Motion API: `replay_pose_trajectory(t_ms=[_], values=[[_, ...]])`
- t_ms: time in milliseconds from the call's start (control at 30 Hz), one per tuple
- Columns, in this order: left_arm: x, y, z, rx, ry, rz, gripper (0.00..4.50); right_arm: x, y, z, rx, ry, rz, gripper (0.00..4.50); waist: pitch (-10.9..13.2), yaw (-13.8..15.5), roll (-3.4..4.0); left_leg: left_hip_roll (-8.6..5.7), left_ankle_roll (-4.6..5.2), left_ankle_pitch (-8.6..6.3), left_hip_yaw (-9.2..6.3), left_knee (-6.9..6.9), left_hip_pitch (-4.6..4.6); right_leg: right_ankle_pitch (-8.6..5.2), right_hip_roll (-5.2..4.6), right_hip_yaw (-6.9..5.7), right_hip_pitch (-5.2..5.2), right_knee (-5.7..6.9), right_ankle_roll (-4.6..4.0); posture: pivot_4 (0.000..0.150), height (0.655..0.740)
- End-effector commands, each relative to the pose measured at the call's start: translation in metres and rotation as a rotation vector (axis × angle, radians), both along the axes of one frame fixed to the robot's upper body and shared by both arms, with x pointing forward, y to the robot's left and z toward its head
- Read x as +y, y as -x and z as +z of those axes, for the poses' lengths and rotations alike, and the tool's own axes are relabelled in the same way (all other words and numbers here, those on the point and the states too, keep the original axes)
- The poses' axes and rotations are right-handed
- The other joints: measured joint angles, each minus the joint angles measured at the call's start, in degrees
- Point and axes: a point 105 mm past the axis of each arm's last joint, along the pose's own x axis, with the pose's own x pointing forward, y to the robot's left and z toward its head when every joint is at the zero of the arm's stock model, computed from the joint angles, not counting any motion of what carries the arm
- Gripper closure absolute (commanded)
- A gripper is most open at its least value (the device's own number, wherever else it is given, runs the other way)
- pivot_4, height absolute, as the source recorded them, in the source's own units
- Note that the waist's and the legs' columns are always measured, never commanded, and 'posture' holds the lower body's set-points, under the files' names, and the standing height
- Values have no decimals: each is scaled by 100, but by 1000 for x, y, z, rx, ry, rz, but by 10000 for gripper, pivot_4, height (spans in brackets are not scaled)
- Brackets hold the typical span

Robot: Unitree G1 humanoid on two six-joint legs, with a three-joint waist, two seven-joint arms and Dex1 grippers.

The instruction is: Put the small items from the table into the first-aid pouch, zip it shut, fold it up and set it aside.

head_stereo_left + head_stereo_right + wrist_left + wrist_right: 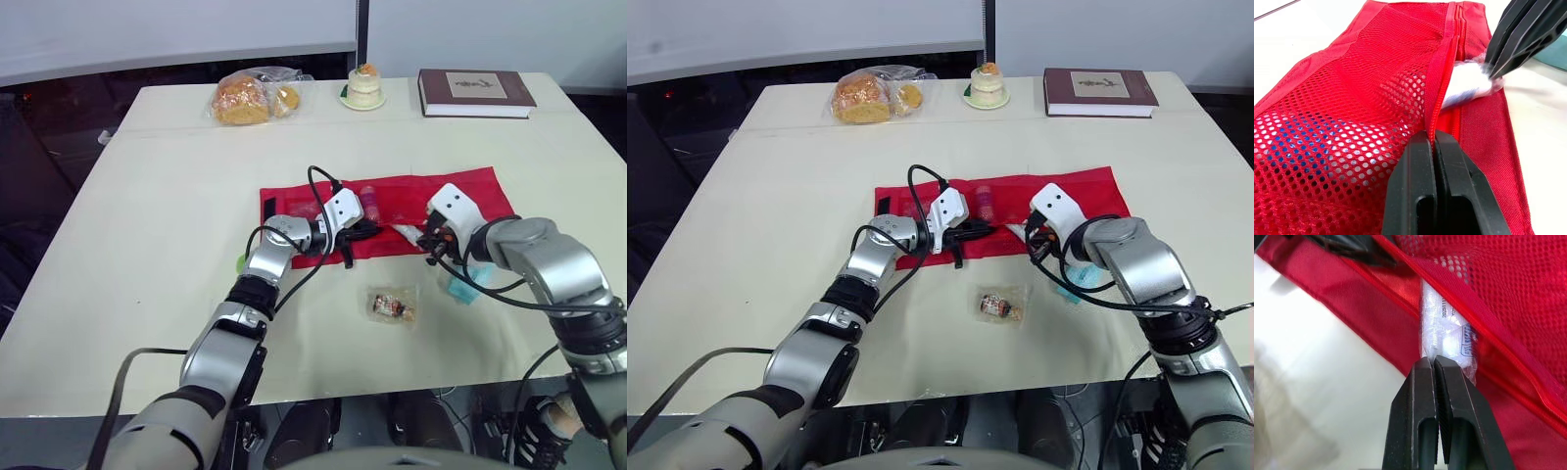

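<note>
table (147,245): pale top, with the task's things in the middle and near the front edge.
first-aid pouch (460,191): red, lay unfolded and flat at the middle of the table, long side across the robot's front.
mesh pocket (1352,112): red netting on the pouch's inner face; something blue showed dimly through it.
zip edge (1437,93): the pocket's open border, lifted a little off the pouch's backing.
left gripper (1431,139): fingers pressed together on the zip edge, pinching it near the pouch's front side.
right gripper (1432,361): fingers clamped on the near end of the white packet, over the pouch's right half.
white packet (1447,333): a slim wrapped tube with small print, its far end tucked under the zip edge, its near end out on the red cloth.
clear packet (394,306): small, with brownish contents, lay loose on the table in front of the pouch, apart from it.
teal item (460,284): lay on the table just beside the right arm, partly hidden by it.
far edge: a bag of bread (250,98), a small cake (364,85) on a plate, and a dark red book (475,91), all well apart from the pouch.
</note>
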Motion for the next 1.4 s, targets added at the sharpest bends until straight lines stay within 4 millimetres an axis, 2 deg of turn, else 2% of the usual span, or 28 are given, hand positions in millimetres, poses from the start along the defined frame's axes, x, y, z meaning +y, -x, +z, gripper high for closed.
replay_pose_trajectory(t_ms=[33, 233, 400, 500, 667, 833, 933, 1067, 1100, 1267, 1400], values=[[-5, 3, 4, -20, 6, -33, 45000, 10, -13, 9, -67, -25, -15, 44088, 0, -3, -1, 0, 0, 0, 0, 0, 0, 0, 0, 0, 0, 0, 0, 1500, 7289], [-7, 5, 3, -20, 4, -42, 45000, 39, -36, 25, -166, -137, -35, 44088, -1, -12, 1, 0, 0, 0, 1, -2, 2, 0, 2, 2, -1, 1, 0, 1500, 7289], [-6, 4, 4, -21, 3, -37, 45000, 45, -35, 27, -178, -169, 0, 44088, -1, -16, 2, -3, 0, 0, 1, -2, 1, 0, 8, 2, -1, -1, 0, 1500, 7289], [-4, 3, 3, -21, 1, -31, 45000, 38, -28, 26, -170, -157, 36, 35794, -1, -18, 2, -3, 0, 0, 0, -2, 1, 0, 10, 0, -1, -1, 0, 1500, 7289], [-2, 2, 3, -20, -1, -24, 45000, 35, -8, 31, -187, -174, 128, 12286, -1, -9, 2, -2, 0, 0, 0, -2, 2, 0, 9, 0, -1, 0, 0, 1500, 7289], [-2, 2, 3, -20, -1, -26, 45000, 20, 6, 25, -161, -147, 140, 12286, -1, -3, 1, -2, 0, 0, 0, -2, 1, 0, 10, 0, 0, -1, 0, 1500, 7289], [-3, 2, 3, -20, -1, -30, 45000, 10, 1, 15, -167, -113, 94, 20794, -1, -3, 1, -2, 0, 0, 1, -2, 1, 0, 8, 1, 0, -1, 0, 1500, 7289], [-5, 2, 3, -21, 0, -33, 45000, 9, -10, 7, -191, -81, 56, 41596, -1, -3, 2, -2, 0, 0, 3, -2, 2, 0, 8, 2, 0, 0, 0, 1500, 7289], [-5, 2, 3, -21, 0, -34, 45000, 9, -14, 4, -201, -70, 47, 43367, -1, -4, 1, -2, 0, 0, 3, -2, 2, 0, 9, 2, 0, 0, 0, 1500, 7289], [-4, 2, 4, -25, -2, -34, 45000, 13, -28, 1, -255, -63, 11, 43367, -1, -3, 2, -2, 0, 0, 3, -2, 2, 0, 9, 3, 0, 0, 0, 1500, 7289], [-4, 2, 3, -25, -4, -36, 45000, 28, -35, 3, -313, -81, 39, 43367, -1, -12, 2, -2, 0, 0, 3, -2, 2, 0, 11, 2, 0, 0, 0, 1500, 7289]])
